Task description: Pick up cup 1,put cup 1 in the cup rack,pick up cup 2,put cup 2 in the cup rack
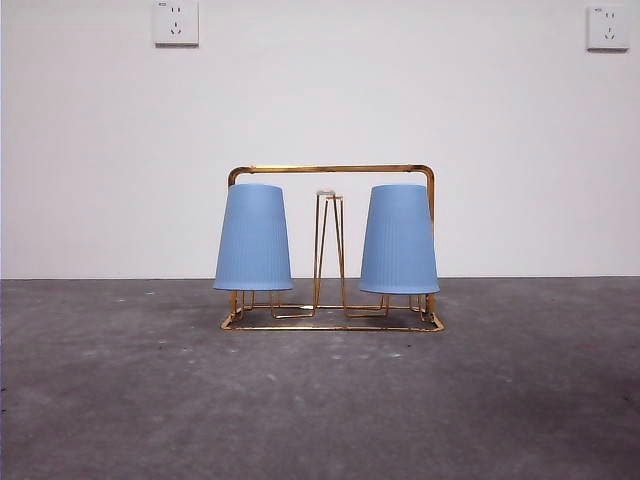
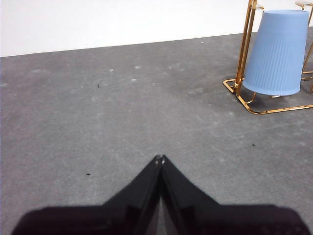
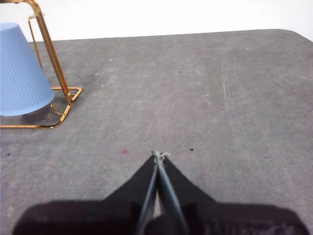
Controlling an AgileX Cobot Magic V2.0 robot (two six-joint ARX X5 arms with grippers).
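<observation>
Both blue cups already sit upside down on the cup rack (image 1: 332, 170) — cup 1 (image 1: 253, 238) on one outer prong, cup 2 (image 1: 399, 240) on the other, the middle prong free. Your left gripper (image 2: 159, 159) and right gripper (image 3: 158, 155) are pressed together, empty, low over the bench (image 1: 320, 400), well apart from the rack. I judge the task finished — keep both arms away so you do not knock the rack.
</observation>
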